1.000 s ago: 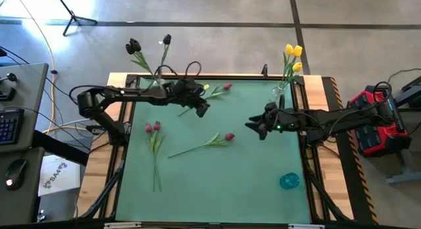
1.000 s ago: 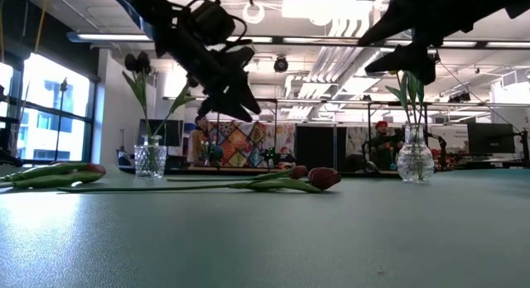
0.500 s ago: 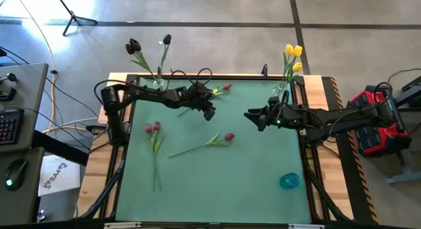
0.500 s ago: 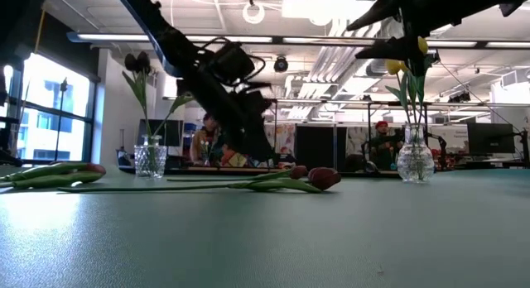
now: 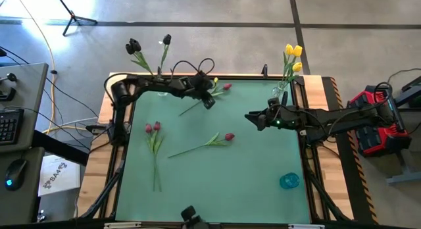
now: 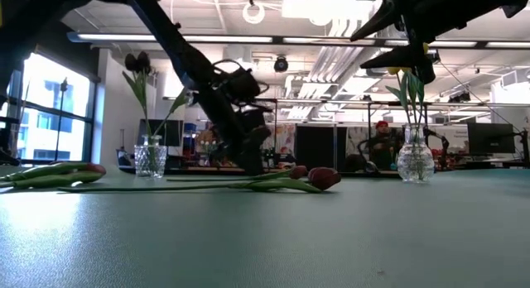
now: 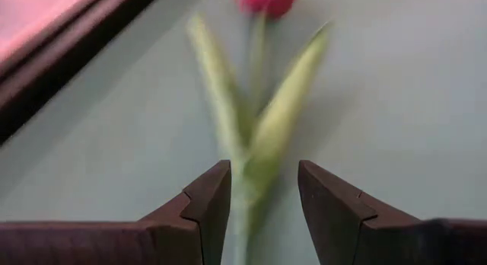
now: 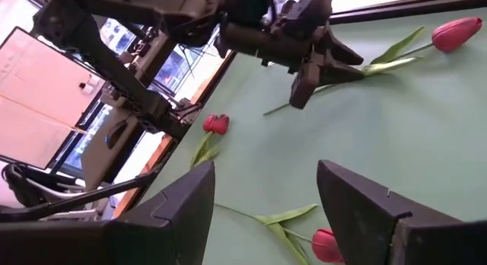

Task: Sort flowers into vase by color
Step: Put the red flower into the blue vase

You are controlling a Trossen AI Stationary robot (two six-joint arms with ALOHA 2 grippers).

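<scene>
Left claw (image 5: 209, 101) has been lowered to the far desk (image 5: 263, 163) edge — jaws parted astride a lying red tulip (image 7: 255, 82), nothing gripped. Pickup judged imminent. Right claw (image 5: 253, 118) held open, empty, mid-desk.

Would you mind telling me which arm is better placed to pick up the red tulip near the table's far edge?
The left: its end effector is open and already straddles that red tulip. The right end effector hovers open, away from it.
</scene>
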